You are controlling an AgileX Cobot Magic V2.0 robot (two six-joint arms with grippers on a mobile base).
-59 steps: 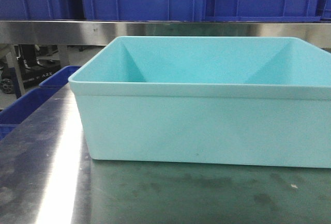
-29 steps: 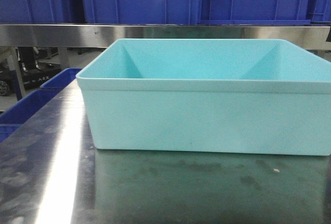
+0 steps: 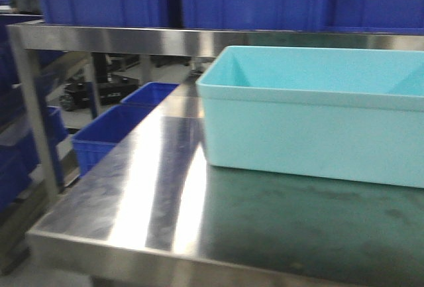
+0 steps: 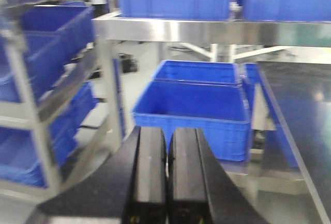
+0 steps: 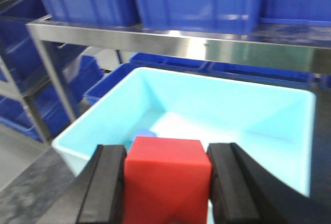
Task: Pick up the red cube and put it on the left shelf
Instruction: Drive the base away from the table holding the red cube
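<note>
Bin [image 3: 311,124] rightward; left shelf [image 3: 119,38] beyond tabletop [image 3: 152,194]

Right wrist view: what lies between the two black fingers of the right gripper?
A red cube, touching both fingers of the right gripper; the right wrist view shows it, with the turquoise plastic bin behind.

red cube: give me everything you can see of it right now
The red cube is a plain, matte red block with crisp edges, plastic or foam by its look. Only the right wrist view shows it. It is clamped between the black fingers of the right tool, one on each side face. It sits in front of the turquoise bin's near wall. Nothing else visibly touches it, and the frame cuts off its bottom.
</note>
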